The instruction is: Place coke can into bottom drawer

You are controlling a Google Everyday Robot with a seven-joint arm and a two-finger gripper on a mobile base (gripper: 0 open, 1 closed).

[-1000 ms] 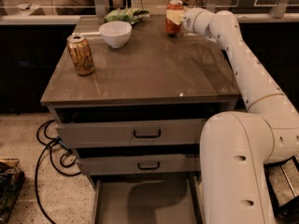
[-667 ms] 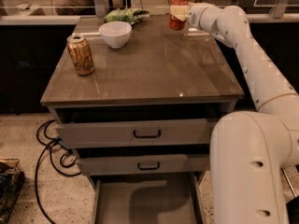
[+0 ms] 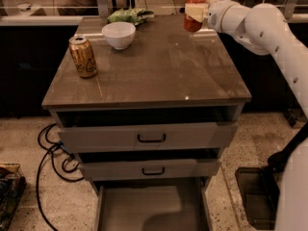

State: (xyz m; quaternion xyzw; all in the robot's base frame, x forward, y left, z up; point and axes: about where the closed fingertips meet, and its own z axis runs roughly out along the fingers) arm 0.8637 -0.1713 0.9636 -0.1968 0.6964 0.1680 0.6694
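View: camera view, the only one.
Gripper: at the far right corner of the counter, at the end of the white arm, which reaches in from the right.
Jaws: pinching the coke can around its middle; one pale finger lies across the front of the can.
Coke can: upright in the gripper, silver top upward, over the far right edge of the counter. Its base is clear of the surface.
Bottom drawer: pulled out toward the camera, below the two other drawers; its grey floor is visible and is well apart from the can.
Upper drawers: the top drawer and the middle drawer each have a black handle, and both stand a little out.
Gold-brown can: upright near the left edge of the counter.
White bowl: behind the gold-brown can, near it but not touching.
Green bag: just behind the bowl, at the far edge.
Cables: black, on the floor left of the cabinet.
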